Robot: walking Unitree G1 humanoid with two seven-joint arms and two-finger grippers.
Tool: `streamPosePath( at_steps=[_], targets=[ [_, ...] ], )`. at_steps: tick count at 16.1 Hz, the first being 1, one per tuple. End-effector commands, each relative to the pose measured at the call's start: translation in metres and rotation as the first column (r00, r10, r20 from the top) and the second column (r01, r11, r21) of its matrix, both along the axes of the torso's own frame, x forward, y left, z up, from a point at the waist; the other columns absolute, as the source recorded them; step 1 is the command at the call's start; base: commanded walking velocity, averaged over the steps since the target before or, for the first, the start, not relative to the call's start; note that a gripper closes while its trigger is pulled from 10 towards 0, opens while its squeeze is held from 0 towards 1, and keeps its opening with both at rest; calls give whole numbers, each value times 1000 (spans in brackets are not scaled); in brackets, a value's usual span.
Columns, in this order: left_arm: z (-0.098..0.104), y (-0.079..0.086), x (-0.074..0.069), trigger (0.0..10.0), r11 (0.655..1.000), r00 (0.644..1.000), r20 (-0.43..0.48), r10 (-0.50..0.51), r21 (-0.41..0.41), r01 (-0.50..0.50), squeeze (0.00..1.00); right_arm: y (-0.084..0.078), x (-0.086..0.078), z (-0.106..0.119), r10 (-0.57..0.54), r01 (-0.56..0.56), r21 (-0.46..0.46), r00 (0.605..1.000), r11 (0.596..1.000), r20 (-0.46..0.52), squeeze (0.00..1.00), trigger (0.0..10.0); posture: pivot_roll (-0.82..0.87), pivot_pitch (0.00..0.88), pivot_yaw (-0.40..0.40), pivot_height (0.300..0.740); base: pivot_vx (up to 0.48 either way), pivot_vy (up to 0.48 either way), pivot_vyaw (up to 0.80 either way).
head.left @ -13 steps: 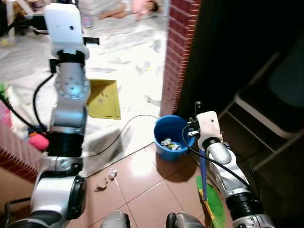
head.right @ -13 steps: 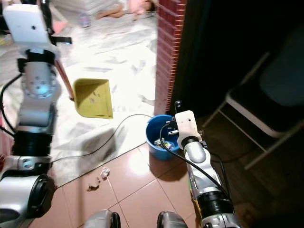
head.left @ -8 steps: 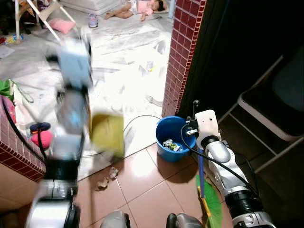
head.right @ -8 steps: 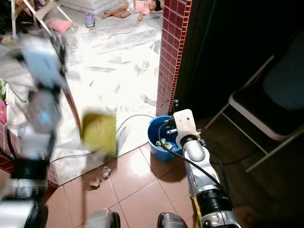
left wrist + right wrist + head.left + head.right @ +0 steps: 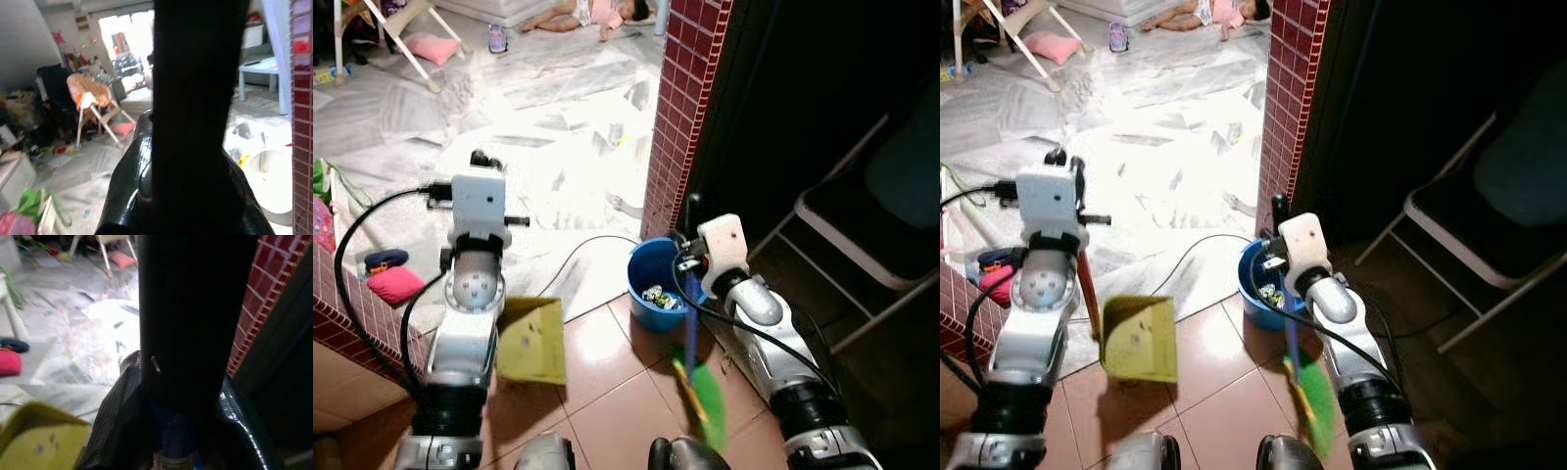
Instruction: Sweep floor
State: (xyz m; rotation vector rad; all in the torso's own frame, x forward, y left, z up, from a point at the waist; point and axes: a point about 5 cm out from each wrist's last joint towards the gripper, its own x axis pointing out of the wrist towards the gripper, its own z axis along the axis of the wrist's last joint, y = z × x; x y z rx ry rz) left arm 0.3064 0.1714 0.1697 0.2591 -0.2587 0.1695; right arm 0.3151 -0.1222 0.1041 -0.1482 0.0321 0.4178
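My left gripper (image 5: 481, 160) is shut on the reddish handle (image 5: 1087, 290) of a yellow dustpan (image 5: 530, 340), which hangs low over the brown tiles in front of my left foot. My right gripper (image 5: 689, 211) is shut on the blue handle (image 5: 690, 325) of a broom, and that handle also shows between the black fingers (image 5: 195, 323) in the right wrist view. The green bristles (image 5: 707, 398) sit on the tiles near my right foot. The yellow dustpan (image 5: 39, 438) hangs to the left of them.
A blue bucket (image 5: 642, 266) with trash inside stands at the foot of a red brick pillar (image 5: 681, 108). A black cable (image 5: 587, 245) crosses the floor. A folding chair (image 5: 862, 235) is in the dark right. A low brick wall (image 5: 342, 313) and pink cushion (image 5: 395, 284) are left. A person (image 5: 597, 12) lies far back.
My left arm swung down, bringing the dustpan from the pale floor to just above the tiles, over the crumbs. The broom head shifted left toward my feet.
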Motion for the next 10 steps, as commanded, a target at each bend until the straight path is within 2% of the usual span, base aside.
streamPosePath(
  at_steps=[1,3,5,8,10],
  targets=[
    [11,6,-3,10000,999,998,40,39,2,-39,0,5,3,13,26,-27,20,998,999,62,0,10000,5,63,-17,740,0,0,0],
    [5,1,-7,10000,998,1000,18,17,-66,-15,0,8,3,13,57,-59,21,996,998,74,0,10000,10,54,-20,740,0,0,656],
    [8,-4,-9,10000,994,999,36,-17,-111,21,0,9,4,14,65,-67,26,995,997,77,0,10000,13,56,-17,740,0,0,800],
    [8,-10,-9,10000,993,999,23,-24,-115,27,0,12,4,16,69,-73,37,994,997,83,0,10000,13,58,-15,740,0,0,731],
    [8,-15,-10,10000,993,999,17,-39,-110,41,0,13,6,31,69,-68,-10,985,998,161,0,10000,11,62,-10,740,0,0,0]
  ],
)
